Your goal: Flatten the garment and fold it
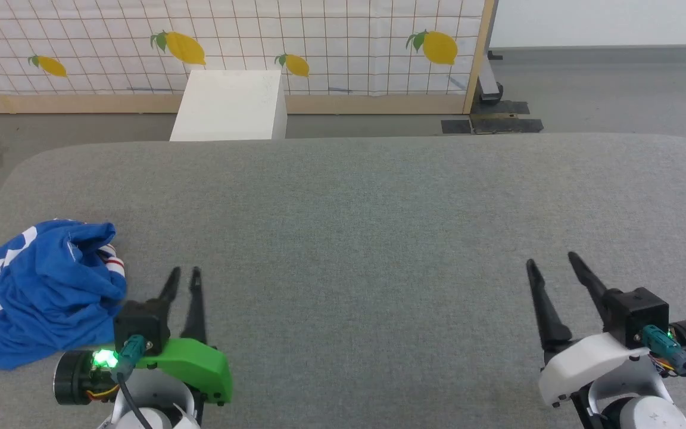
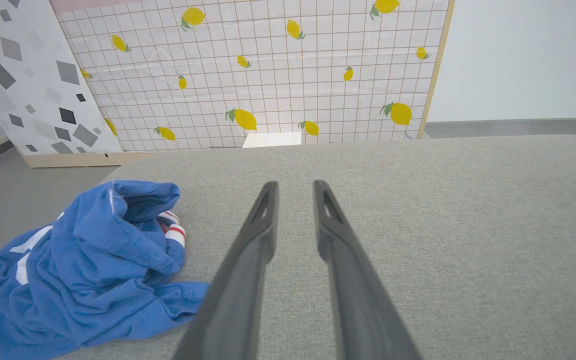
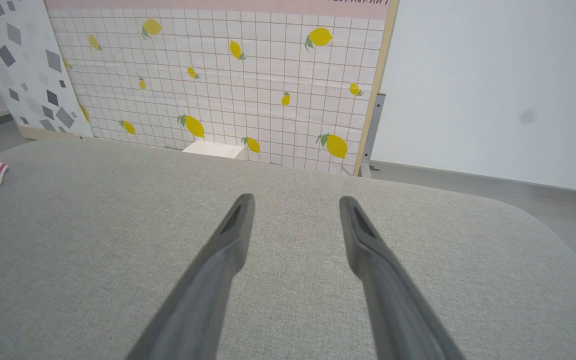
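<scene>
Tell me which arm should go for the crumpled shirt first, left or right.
Left, probably. The left fingers are empty and right beside the crumpled shirt. The right fingers, also empty, sit far across the grey surface from it.

The garment (image 1: 39, 292) is bunched up — white markings partly lost in folds, left edge cropped.

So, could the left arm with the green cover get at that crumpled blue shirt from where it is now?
Probably yes. The garment lies bunched right beside the left fingers, just to their left, and nothing stands between them on the grey surface. A short sideways move should do.
</scene>
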